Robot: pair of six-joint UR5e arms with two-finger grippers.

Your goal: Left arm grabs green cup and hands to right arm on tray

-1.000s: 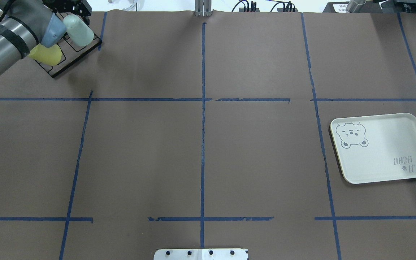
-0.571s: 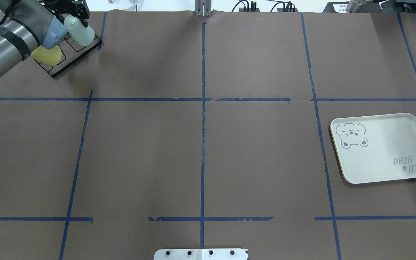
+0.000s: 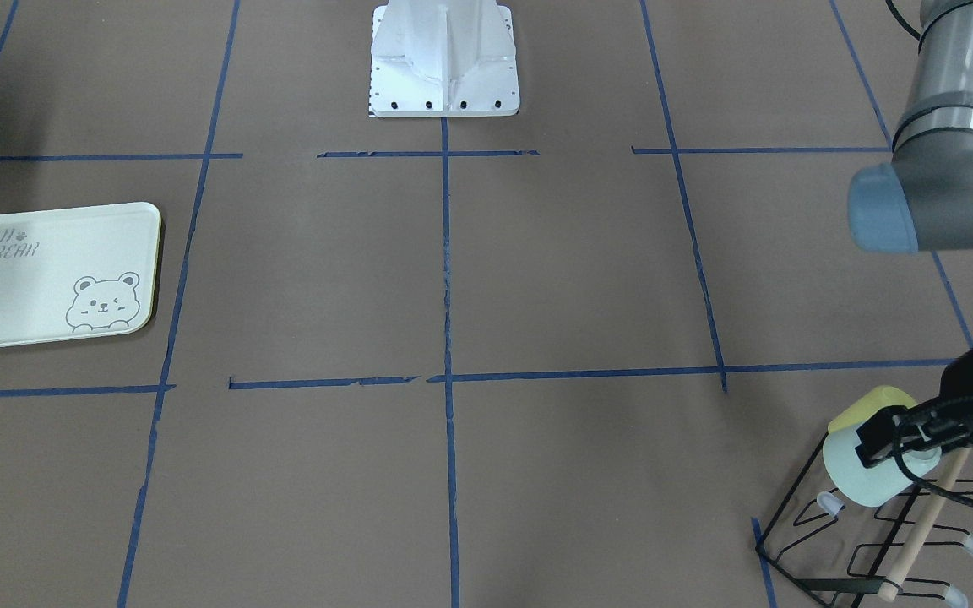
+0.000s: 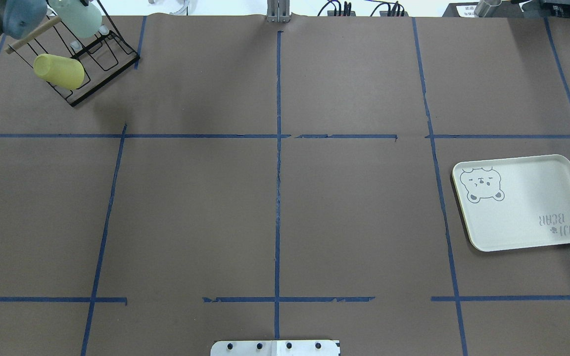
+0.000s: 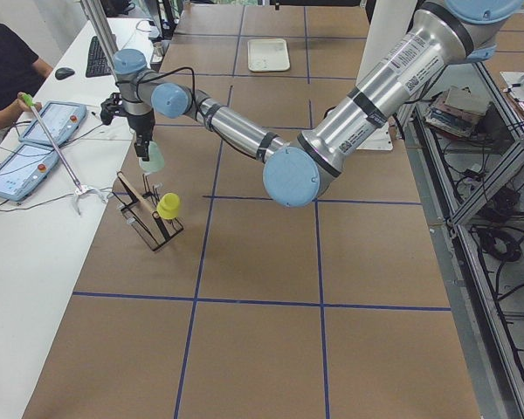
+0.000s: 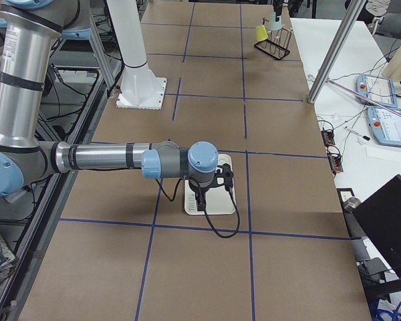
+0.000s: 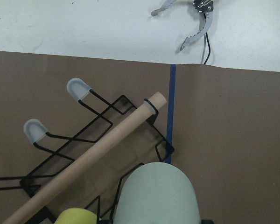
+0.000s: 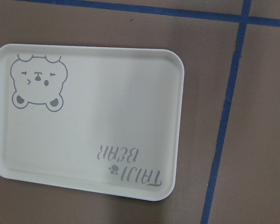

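The green cup (image 3: pixel 862 481) is held tilted above the black wire rack (image 3: pixel 867 549) at the table's far left corner. My left gripper (image 3: pixel 888 447) is shut on the cup near its rim. The cup also shows at the top left of the overhead view (image 4: pixel 78 19) and low in the left wrist view (image 7: pixel 156 196). The tray (image 4: pixel 522 202) lies flat and bare at the right. The right wrist view looks straight down on the tray (image 8: pixel 88 121). My right gripper (image 6: pixel 204 200) hovers over the tray; I cannot tell whether it is open or shut.
A yellow cup (image 4: pixel 60 70) lies tilted on the rack (image 4: pixel 98 54), beside a wooden dowel (image 7: pixel 88 163). The white robot base plate (image 3: pixel 444 59) is at the middle of the table's near edge. Blue tape lines cross the brown table. A metal claw tool (image 7: pixel 196 23) lies on the white bench beyond the table's edge.
My left arm has risen, carrying the green cup up off the rack. The yellow cup and the rack are now uncovered.
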